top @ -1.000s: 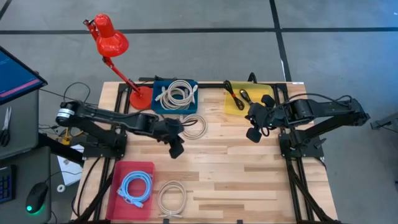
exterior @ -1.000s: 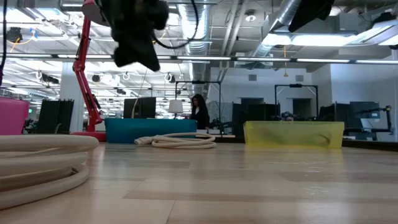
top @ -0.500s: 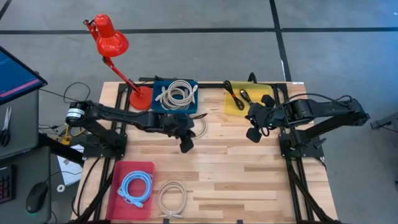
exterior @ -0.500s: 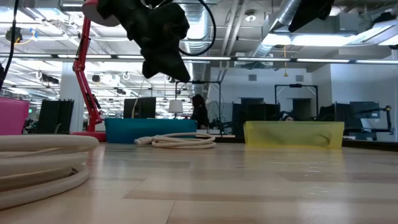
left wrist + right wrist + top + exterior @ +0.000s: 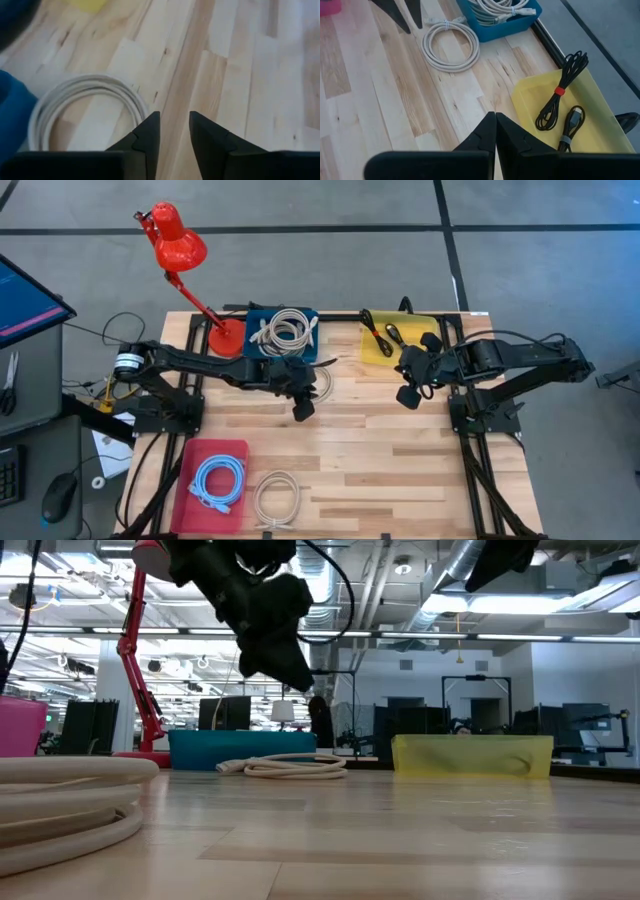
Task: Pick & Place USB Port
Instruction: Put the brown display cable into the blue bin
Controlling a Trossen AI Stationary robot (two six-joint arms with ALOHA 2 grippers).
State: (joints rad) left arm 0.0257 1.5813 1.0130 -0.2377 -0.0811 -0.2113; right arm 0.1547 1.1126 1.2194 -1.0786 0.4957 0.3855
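Bright, even overhead light; soft shadows on wood table (image 5: 400, 460). Low view: ceiling strip lights glare in bkgd, near cable coil (image 5: 60, 795) lower left out of focus. Left wrist view soft/blurred throughout. Right wrist view sharp

The wooden counter (image 5: 400, 460) carries blue bin (image 5: 254, 352), yellow tray (image 5: 372, 348) at its far edge, pink tray (image 5: 200, 455) and two loose white cable coils (image 5: 318, 383) (image 5: 276, 498).
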